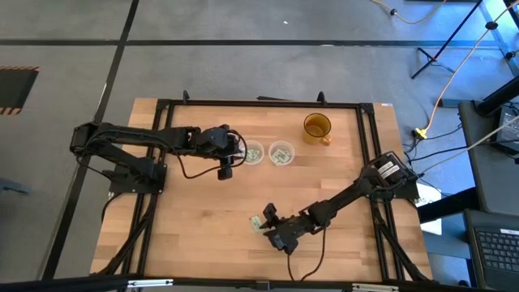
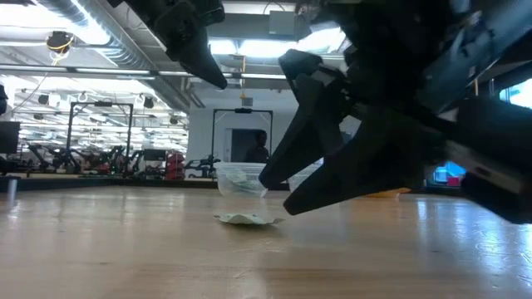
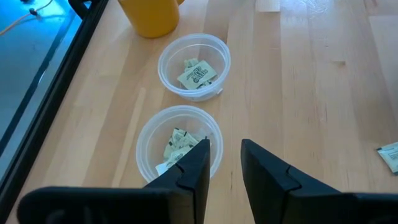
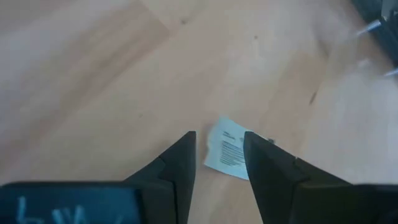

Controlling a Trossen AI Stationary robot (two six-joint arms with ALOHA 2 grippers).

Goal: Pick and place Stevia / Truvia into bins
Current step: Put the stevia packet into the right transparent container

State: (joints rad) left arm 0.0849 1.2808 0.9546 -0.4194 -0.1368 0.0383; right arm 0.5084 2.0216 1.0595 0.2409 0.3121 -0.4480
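One Stevia sachet [image 4: 227, 151] lies flat on the wood near the table's front edge [image 1: 256, 221]. My right gripper [image 4: 219, 137] hovers low over it, open, with a finger on either side and slanting down; in the low view its fingertips stand just above the sachet [image 2: 245, 218]. Two clear round bins [image 3: 194, 65] [image 3: 179, 146] stand side by side at the far middle, each with sachets inside. My left gripper [image 3: 222, 155] hangs open and empty above and beside the nearer bin [image 1: 253, 152].
An amber cup with a handle [image 1: 317, 128] stands at the far right, behind the bins. The black frame rails [image 1: 369, 146] run along the table's edges. Bare wood lies between the bins and the front sachet.
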